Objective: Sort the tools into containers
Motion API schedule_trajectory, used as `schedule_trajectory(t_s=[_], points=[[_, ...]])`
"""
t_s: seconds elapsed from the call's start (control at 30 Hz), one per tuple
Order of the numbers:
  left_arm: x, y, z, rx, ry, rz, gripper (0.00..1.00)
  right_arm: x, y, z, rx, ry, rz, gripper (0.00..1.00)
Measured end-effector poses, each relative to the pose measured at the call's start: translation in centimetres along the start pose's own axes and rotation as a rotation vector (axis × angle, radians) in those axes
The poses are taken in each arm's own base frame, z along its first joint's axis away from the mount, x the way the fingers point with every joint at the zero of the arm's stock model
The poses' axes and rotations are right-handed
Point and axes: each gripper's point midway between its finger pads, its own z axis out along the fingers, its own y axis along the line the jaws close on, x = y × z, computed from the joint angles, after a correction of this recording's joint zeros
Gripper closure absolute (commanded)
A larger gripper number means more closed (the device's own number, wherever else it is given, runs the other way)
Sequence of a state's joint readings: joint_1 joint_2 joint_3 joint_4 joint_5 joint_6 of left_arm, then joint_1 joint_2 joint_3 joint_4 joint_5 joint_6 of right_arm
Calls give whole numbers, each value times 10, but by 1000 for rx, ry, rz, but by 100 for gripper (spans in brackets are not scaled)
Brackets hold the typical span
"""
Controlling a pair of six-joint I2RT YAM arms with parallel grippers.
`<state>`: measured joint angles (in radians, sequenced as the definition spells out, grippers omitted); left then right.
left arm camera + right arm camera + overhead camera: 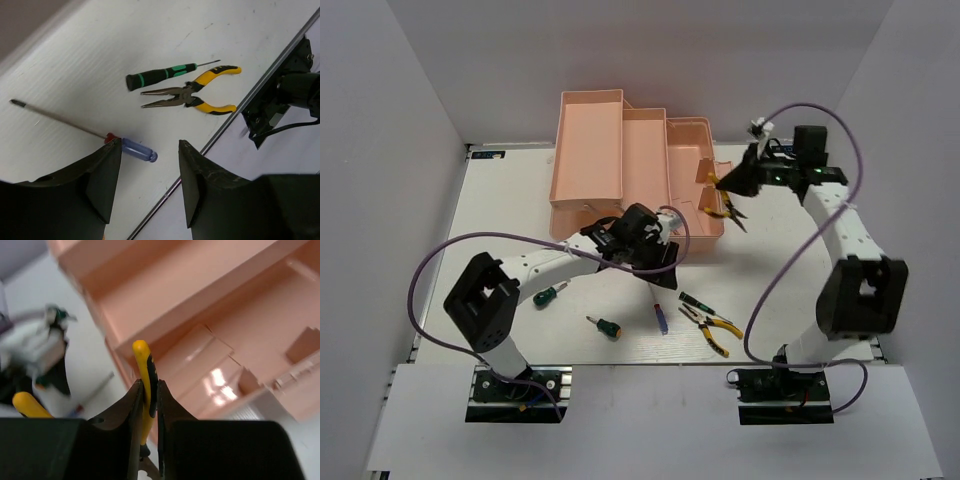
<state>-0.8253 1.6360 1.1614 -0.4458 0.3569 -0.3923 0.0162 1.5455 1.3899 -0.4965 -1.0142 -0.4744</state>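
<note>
The right gripper [149, 390] is clamped tight on one handle of a pair of yellow-handled needle-nose pliers [141, 357], held at the right end of the translucent salmon-pink plastic toolbox [620, 150]; the toolbox's trays are folded out sideways at the back of the white table [510, 200]. The left gripper [150, 145] hangs with its jaws wide apart and holds nothing; the thin blue-handled screwdriver [139, 150] lies on the table below them (contact cannot be judged from the wrist view). Just beyond it lie the slim black-and-green screwdriver [160, 75] and a second pair of yellow-handled pliers [200, 95], side by side and nearly touching, near the table's front edge. A stubby green-handled screwdriver [549, 296] and a second stubby green-handled screwdriver [607, 326] rest apart on the table, in front of the toolbox and left of the blue one.
</note>
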Motion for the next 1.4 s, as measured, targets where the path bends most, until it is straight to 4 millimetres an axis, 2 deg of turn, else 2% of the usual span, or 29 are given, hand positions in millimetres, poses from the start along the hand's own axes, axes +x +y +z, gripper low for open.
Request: schedule_trajectory(t_s=[0.07, 0.2, 0.3, 0.33, 0.43, 0.47, 0.53, 0.57, 0.7, 0.73, 0.77, 0.8, 0.83, 0.87, 0.9, 0.93, 1.03, 1.07, 1.1, 1.13, 1.17, 1.2, 1.23, 1.33, 1.4], points=[[1, -8, 7, 17, 6, 26, 40, -6, -18, 31, -13, -51, 166, 100], [6, -20, 14, 40, 13, 63, 40, 3, -51, 94, -32, -91, 454, 100], [5, -30, 21, 58, -17, 103, 40, -1, -77, 128, -19, -108, 553, 100], [6, -32, 22, 59, -23, 113, 40, -2, -80, 135, -17, -111, 558, 97], [10, -37, 27, 53, -29, 150, 40, -8, -94, 146, 8, -126, 579, 67], [11, -39, 28, 52, -31, 161, 40, -8, -96, 146, 14, -129, 585, 55], [13, -42, 29, 51, -31, 175, 40, -8, -99, 142, 20, -132, 586, 43], [14, -43, 29, 50, -30, 181, 40, -8, -100, 140, 21, -133, 577, 39], [15, -45, 30, 46, -33, 193, 40, -5, -98, 127, 30, -125, 534, 35], [15, -44, 30, 42, -36, 193, 43, -5, -95, 123, 30, -121, 530, 38], [14, -44, 30, 37, -37, 195, 47, -7, -93, 117, 29, -124, 519, 51], [14, -42, 30, 27, -39, 196, 63, -10, -90, 111, 26, -129, 500, 61], [13, -40, 30, 15, -40, 195, 72, -14, -86, 103, 23, -131, 483, 72], [13, -36, 30, -3, -40, 198, 81, -17, -79, 94, 13, -131, 466, 93], [14, -33, 30, -20, -38, 196, 96, -20, -72, 81, 5, -122, 422, 100], [15, -30, 29, -36, -32, 192, 100, -20, -63, 69, -3, -104, 382, 100], [19, -16, 28, -100, -26, 163, 100, -10, -26, 23, 5, -23, 105, 100], [22, -9, 27, -128, -25, 144, 93, 5, -4, 8, -3, 22, 18, 100], [28, -1, 25, -163, -18, 118, 80, 22, 19, -4, -22, 67, -43, 96], [34, 7, 23, -196, -7, 97, 54, 42, 42, -13, -46, 111, -98, 84], [42, 15, 20, -236, 5, 69, 44, 66, 63, -17, -73, 145, -135, 71], [49, 22, 17, -267, 18, 42, 37, 98, 83, -22, -102, 194, -145, 53], [54, 27, 14, -295, 27, 17, 35, 135, 106, -26, -142, 257, -109, 49], [64, 38, 6, -348, 29, -34, 34, 223, 146, -35, -214, 422, -26, 48], [66, 41, 1, -370, 26, -53, 34, 260, 162, -42, -240, 508, 1, 46]])
